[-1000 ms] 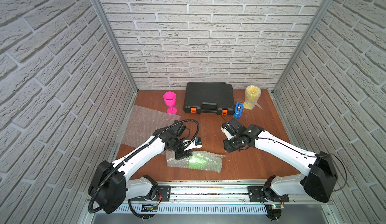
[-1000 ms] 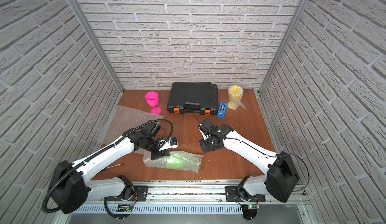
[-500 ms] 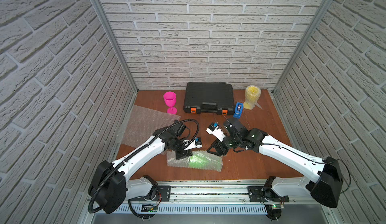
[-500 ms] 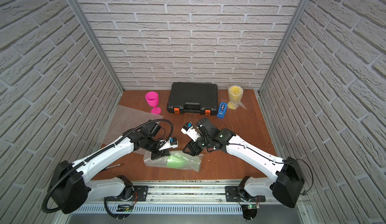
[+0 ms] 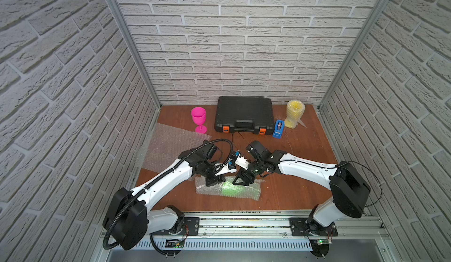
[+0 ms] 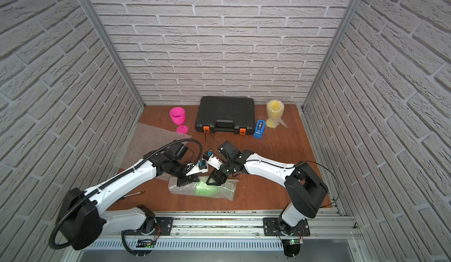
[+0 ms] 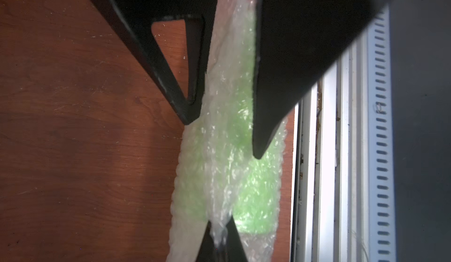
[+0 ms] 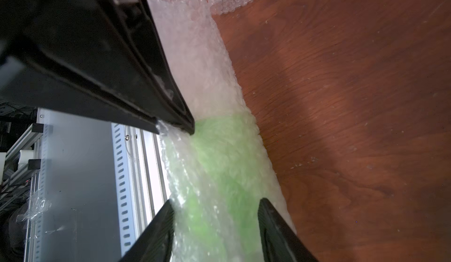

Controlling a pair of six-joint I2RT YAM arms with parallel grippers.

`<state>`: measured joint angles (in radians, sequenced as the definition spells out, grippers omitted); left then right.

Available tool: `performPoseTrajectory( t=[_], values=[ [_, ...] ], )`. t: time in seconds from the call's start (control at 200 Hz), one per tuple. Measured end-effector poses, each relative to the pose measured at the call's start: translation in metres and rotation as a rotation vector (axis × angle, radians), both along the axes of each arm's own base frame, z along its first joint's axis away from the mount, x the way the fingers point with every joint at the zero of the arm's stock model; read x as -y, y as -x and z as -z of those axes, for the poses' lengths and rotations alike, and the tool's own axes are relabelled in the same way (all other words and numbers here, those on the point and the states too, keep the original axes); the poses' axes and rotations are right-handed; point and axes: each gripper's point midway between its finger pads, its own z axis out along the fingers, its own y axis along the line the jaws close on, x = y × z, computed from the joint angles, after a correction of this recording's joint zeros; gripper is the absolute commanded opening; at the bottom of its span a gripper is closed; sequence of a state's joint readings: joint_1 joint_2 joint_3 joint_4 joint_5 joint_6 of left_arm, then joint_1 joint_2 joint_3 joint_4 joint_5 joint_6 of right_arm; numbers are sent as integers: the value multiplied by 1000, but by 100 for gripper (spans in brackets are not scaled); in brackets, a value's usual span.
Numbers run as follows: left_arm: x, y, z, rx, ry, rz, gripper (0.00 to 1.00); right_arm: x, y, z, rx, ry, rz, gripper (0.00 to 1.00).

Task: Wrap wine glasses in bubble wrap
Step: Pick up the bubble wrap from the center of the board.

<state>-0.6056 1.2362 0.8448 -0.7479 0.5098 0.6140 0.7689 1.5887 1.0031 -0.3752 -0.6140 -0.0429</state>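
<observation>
A lime green wine glass [image 5: 235, 190] [image 6: 207, 190] lies on its side near the table's front edge, rolled in bubble wrap [image 5: 203, 187] [image 8: 195, 53]. My left gripper [image 7: 218, 241] [image 5: 214, 181] is shut on a pinched fold of that bubble wrap, at the roll's left part. My right gripper [image 8: 216, 204] [image 5: 244, 179] is open, its fingers [image 7: 192, 77] standing either side of the raised fold of wrap, above the green bowl [image 8: 219, 163]. A hot pink glass [image 5: 198, 116] [image 6: 177, 116] stands bare at the back left. A yellow glass [image 5: 294, 113] [image 6: 274, 113] stands wrapped at the back right.
A flat bubble wrap sheet [image 5: 170, 146] [image 6: 146, 143] covers the table's left side. A black case [image 5: 244, 116] and a blue tape dispenser [image 5: 278, 127] sit at the back. The metal front rail [image 7: 329, 151] runs close beside the green roll. Brick walls enclose three sides.
My right arm has swung left from mid-table to the green roll, and its jaws have opened over it. The left gripper has stayed shut on the wrap.
</observation>
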Motion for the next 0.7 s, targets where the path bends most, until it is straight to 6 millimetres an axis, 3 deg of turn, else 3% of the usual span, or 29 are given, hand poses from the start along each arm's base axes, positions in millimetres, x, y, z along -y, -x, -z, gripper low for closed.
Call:
performPoseTrajectory(
  t=[0.245,0.39,0.47,0.61,0.7],
  values=[
    [0,0,1,-13,2,-3,0,6,7,4,4,21,-43,56],
    [-1,0,1,-21,9,-5,0,10,9,11,9,56,-58,50],
    [-1,-1,0,-25,11,-13,0,11,12,18,10,81,-75,40],
    [-2,-1,0,-32,15,-22,0,10,10,18,24,92,-77,12],
    [-1,-3,-2,-26,22,-22,14,11,8,15,40,91,-72,4]
  ],
)
